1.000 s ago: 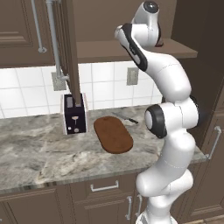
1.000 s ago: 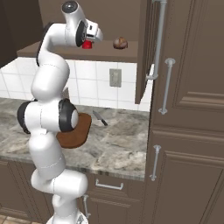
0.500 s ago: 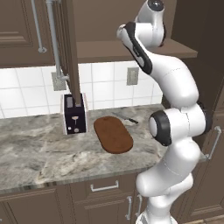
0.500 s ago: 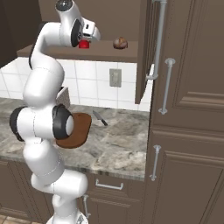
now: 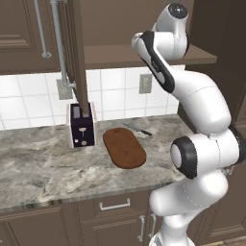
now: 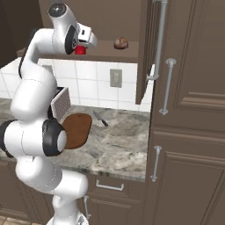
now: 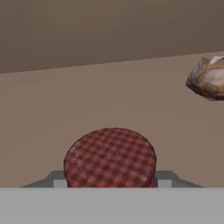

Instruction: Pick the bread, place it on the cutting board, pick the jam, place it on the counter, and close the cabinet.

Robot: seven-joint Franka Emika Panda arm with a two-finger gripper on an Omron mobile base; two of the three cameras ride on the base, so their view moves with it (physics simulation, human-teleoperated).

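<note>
The jam [image 6: 80,50], a small red jar with a checked lid [image 7: 110,156], is held over the front edge of the shelf of the open cabinet [image 6: 147,52]. My gripper [image 6: 83,44] is drawing back out of the cabinet and is shut on the jam, one finger on each side of it. The bread [image 6: 121,43], a lumpy tan bun [image 7: 208,78], lies on the shelf to the right of the jar, apart from it. Below, the oval reddish-brown cutting board [image 5: 124,148] lies bare on the marbled counter [image 5: 43,168]. The cabinet door [image 5: 77,57] stands swung out, edge-on.
A dark toaster [image 5: 81,125] stands on the counter left of the board, under the open door. A knife [image 5: 137,129] lies behind the board near the tiled wall. A tall brown cupboard [image 6: 189,110] with bar handles closes off the right side.
The arm's upper links have swung while the hand drew back out of the cabinet with the jar. The jaws have narrowed a little onto the jar. The bread has not moved.
</note>
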